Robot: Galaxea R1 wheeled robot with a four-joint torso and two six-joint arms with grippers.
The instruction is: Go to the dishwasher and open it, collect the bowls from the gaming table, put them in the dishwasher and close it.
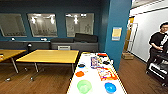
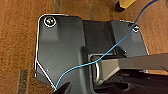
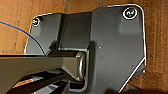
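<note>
I am at the near end of the table point(image 1: 96, 82), which runs lengthwise straight away from me toward the blue column point(image 1: 117, 32). The bowls sit on its white top: green bowl point(image 1: 84, 86) nearest and left of centre, blue bowl point(image 1: 110, 87) nearest on the right, orange bowl point(image 1: 79, 73) just beyond the green, black bowl point(image 1: 81, 65) farther along. Game sheets point(image 1: 106, 73) lie between and beyond them. By side, I judge the left arm closer to green and orange, the right arm to blue. Both wrist views look down on wood floor point(image 2: 17, 50); I cannot tell either pincer's state. A person point(image 1: 158, 45) stands at right.
</note>
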